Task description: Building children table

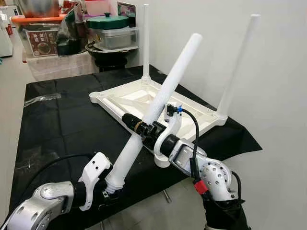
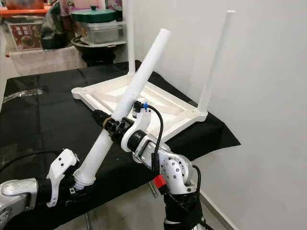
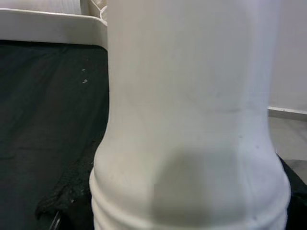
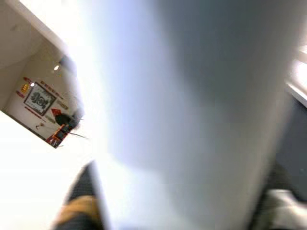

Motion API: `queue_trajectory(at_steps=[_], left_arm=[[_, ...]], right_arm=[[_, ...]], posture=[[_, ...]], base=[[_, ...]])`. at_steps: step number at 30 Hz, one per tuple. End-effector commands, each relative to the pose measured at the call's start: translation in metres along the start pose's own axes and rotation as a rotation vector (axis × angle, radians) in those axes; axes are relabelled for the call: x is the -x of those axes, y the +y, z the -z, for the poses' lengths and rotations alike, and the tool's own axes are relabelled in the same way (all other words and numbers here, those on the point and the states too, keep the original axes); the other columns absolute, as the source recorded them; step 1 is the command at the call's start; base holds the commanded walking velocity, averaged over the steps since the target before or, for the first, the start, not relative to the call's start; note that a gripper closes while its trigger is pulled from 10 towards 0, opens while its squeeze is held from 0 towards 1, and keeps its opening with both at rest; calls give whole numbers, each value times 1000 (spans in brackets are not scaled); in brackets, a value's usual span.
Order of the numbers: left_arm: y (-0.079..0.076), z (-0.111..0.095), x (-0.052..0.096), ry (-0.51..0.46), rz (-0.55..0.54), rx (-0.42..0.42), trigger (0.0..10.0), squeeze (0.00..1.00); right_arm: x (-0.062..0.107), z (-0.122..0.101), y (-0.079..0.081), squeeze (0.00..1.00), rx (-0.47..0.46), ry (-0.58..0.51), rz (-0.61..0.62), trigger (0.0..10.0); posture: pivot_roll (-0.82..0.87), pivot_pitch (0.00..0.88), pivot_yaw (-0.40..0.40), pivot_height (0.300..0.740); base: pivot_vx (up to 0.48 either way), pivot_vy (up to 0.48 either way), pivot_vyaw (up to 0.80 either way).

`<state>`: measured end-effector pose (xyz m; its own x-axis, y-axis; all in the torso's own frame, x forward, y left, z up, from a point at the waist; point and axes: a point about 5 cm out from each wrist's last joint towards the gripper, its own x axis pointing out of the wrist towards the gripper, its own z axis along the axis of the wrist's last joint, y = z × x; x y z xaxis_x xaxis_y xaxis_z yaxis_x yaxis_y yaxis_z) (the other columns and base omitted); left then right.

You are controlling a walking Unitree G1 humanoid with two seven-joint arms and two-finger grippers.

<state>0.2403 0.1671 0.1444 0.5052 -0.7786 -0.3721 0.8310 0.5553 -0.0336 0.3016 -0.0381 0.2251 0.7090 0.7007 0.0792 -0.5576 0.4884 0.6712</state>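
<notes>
Two grippers meet on one long white plastic table leg (image 1: 158,100), slanted above the black cloth (image 1: 57,120): our left gripper (image 1: 111,190) sits at its threaded lower end, grip unclear to us; our right gripper (image 1: 136,128) clamps mid-shaft. Beyond lies the upturned white tabletop (image 1: 144,98) with two legs upright

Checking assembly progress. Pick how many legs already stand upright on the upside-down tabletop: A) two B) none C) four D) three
A: two legs stand on the far corners of the tabletop, while a third leg is held tilted by the right gripper.
</notes>
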Motion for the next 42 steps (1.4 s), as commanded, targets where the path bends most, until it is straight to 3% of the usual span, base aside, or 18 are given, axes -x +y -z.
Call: queue_trajectory(at_steps=[1,7,15,16,21,23,27,29,32,36,40,41,42], left_arm=[[-4,-4,-2,-9,31,-49,10000,0],[3,2,0,13,9,-63,10000,0],[4,1,-1,9,1,-81,10000,0],[4,0,-1,5,-9,-108,10000,1000],[5,-3,1,-30,-4,-118,10000,1000],[7,-2,3,-31,-22,-115,10000,1000],[10,-1,5,-37,-41,-108,10000,1000],[10,-4,6,-53,-50,-97,10000,1000],[10,-4,7,-53,-49,-97,10000,1000],[16,0,11,-51,-137,-101,10000,1000],[21,0,12,-62,-198,-93,10000,1000],[23,1,12,-74,-228,-92,10000,0],[25,1,12,-84,-255,-86,10000,0]], right_arm=[[-5,14,10,0,-104,1,-36,0],[-4,11,16,0,-167,-1,-69,0],[-3,11,17,0,-168,2,-68,0],[-3,12,16,0,-166,3,-65,0],[-2,7,11,0,-131,-17,-37,0],[-1,-14,-4,0,-4,-45,6,0],[3,-40,-16,0,97,-67,38,0],[11,-70,-30,0,224,-89,87,0],[12,-75,-33,0,244,-91,97,0],[27,-116,-42,0,370,-152,146,0],[32,-129,-43,0,425,-190,144,0],[34,-133,-42,0,456,-213,136,0],[35,-135,-41,0,498,-225,126,0]], posture=[[83,0,-41,740],[81,0,-40,740],[78,0,-41,740],[78,0,-41,740],[78,0,-41,740],[84,0,-38,740],[76,0,-35,740],[79,0,-38,740],[79,0,-38,740],[79,0,-35,740],[78,0,-31,740],[78,0,-29,740],[78,0,-29,740]], base=[[0,0,0],[0,0,0],[0,0,0],[0,0,0],[0,0,0],[0,0,0],[0,0,0],[0,0,0],[0,0,0],[0,0,0],[0,0,0],[0,0,0],[0,0,0]])
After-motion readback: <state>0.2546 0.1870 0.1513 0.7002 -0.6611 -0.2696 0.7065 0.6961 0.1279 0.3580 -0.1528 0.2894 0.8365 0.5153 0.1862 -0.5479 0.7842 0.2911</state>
